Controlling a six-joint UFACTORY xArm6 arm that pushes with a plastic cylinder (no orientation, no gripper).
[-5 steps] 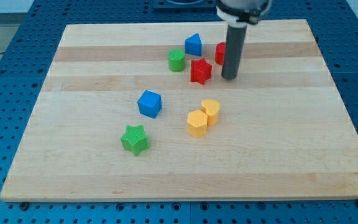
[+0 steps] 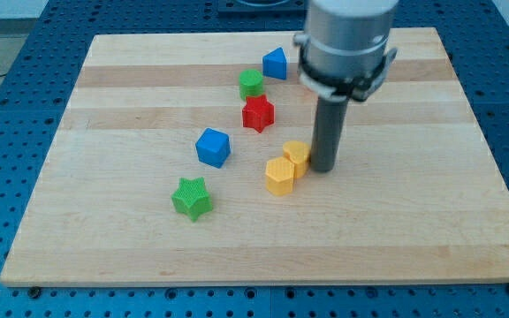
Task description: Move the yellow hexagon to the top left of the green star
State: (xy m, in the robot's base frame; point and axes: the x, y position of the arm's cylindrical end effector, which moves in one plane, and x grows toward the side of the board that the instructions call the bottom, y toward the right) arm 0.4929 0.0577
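My tip (image 2: 323, 168) is a bare rod end with nothing to open or close; it rests on the wooden board (image 2: 414, 230) just to the view's right of the two yellow blocks, touching or nearly touching the nearer of them. That nearer piece, a small yellow block (image 2: 297, 155) whose shape I cannot make out for sure, sits against the yellow hexagon (image 2: 280, 175), which lies just down and to the view's left of it. So the hexagon lies to the view's left of my tip, with the other yellow piece partly between. The green star (image 2: 192, 198) sits further to the view's left and slightly lower, well apart from the hexagon. The spot to reach, up and left of the star, is beyond it, near the blue cube (image 2: 213, 147), which stands above the star. A leftward push looks right, though the small yellow block may travel along. Farther up are the red star (image 2: 258, 114), the green cylinder (image 2: 251, 84) and a blue block (image 2: 276, 63), away from the likely path.
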